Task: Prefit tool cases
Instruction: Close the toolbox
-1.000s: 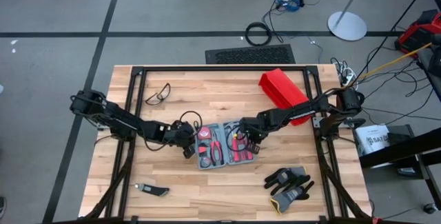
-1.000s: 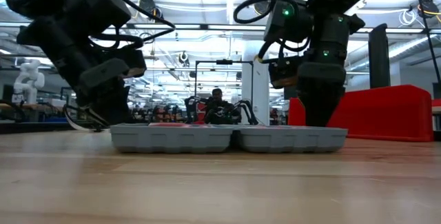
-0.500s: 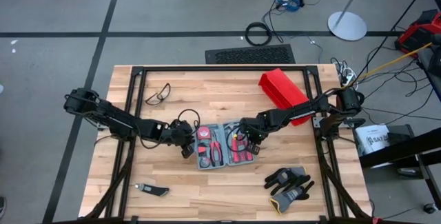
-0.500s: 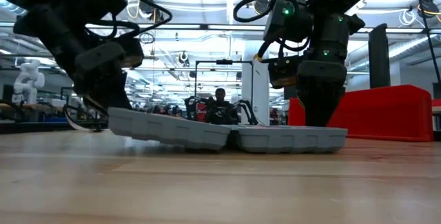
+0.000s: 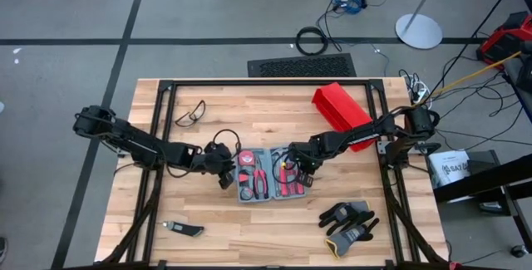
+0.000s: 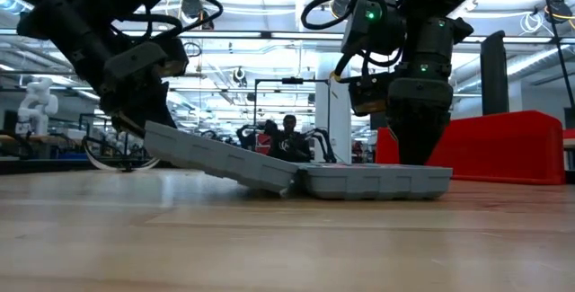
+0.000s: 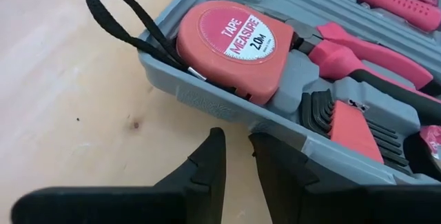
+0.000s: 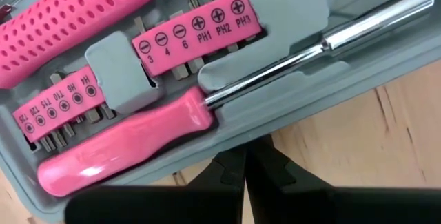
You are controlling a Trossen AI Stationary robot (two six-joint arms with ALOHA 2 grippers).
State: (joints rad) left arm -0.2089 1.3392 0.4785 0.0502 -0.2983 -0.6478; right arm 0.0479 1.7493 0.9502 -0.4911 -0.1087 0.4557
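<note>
The grey tool case lies open at the table's middle, with pink tools in its moulded slots: a tape measure, pliers, a screwdriver and bit strips. Its left half slopes up toward the table's left; its right half lies flat on the wood. My left gripper is at the left half's outer edge, fingers a little apart, nothing between them. My right gripper stands shut beside the right half, pointing steeply down. My left gripper has its fingertips under the lower rim of the left half's outer wall, below the tape measure. It comes slanting down from the table's left. That edge is raised off the table and the hinge side stays down. My right gripper has its shut fingertips low against the right half's outer wall, just outside the rim beside the screwdriver's shaft. That half lies flat on the table.
A red bin stands at the back right, safety glasses at the back left, black-grey gloves at the near right and a small knife at the near left. People show far behind the table.
My left gripper has risen. With it the case's left half has tipped up at its outer left edge, turning about the middle hinge, from flat to a clear slope. The right half has stayed flat beside my still right gripper.
</note>
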